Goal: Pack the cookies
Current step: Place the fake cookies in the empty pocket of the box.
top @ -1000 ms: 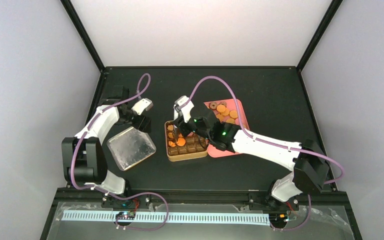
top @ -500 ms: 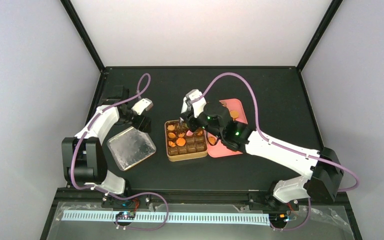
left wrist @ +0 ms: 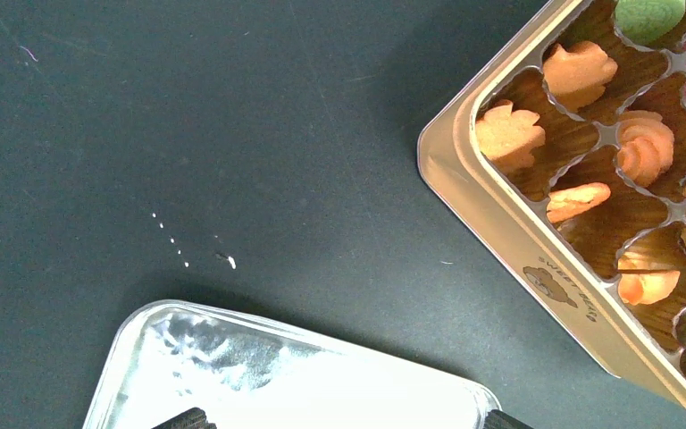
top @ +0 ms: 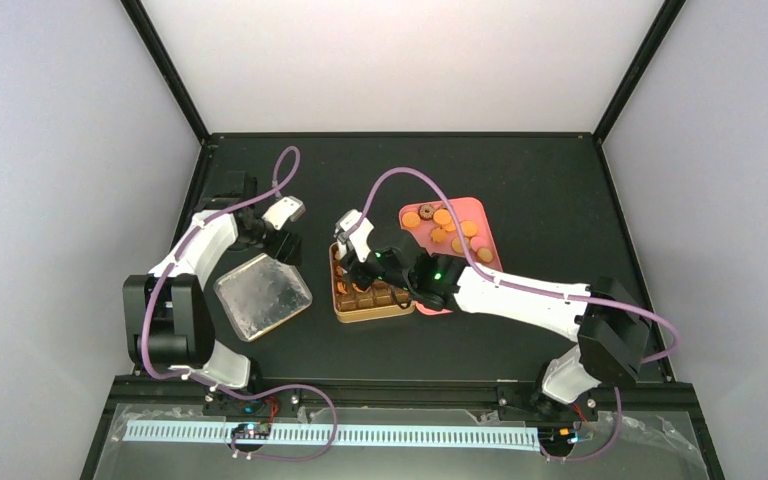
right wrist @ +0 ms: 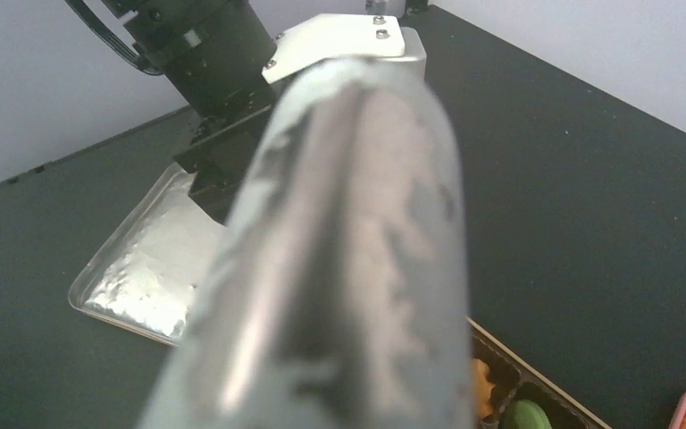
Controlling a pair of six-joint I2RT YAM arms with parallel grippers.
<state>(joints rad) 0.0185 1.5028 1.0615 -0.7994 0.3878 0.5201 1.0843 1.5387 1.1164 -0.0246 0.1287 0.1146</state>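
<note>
While the silver lid (top: 263,295) lies nearest on the bench (top: 540,180) by the released left claw (top: 282,250), the right claw (top: 352,265), grasping metal tongs (right wrist: 339,250), hangs over the brown tin (left wrist: 518,232) and hides part of its cookies (left wrist: 511,134), more lying on the pink tray (top: 476,208) beyond.

The right gripper (top: 355,268) and its metal tongs (right wrist: 348,223) swung back left over the brown compartmented tin (top: 372,313), uncovering the pink tray's (top: 483,214) cookies (top: 442,217).

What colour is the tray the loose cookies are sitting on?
Pink. The tray shows best in the top external view.
</note>
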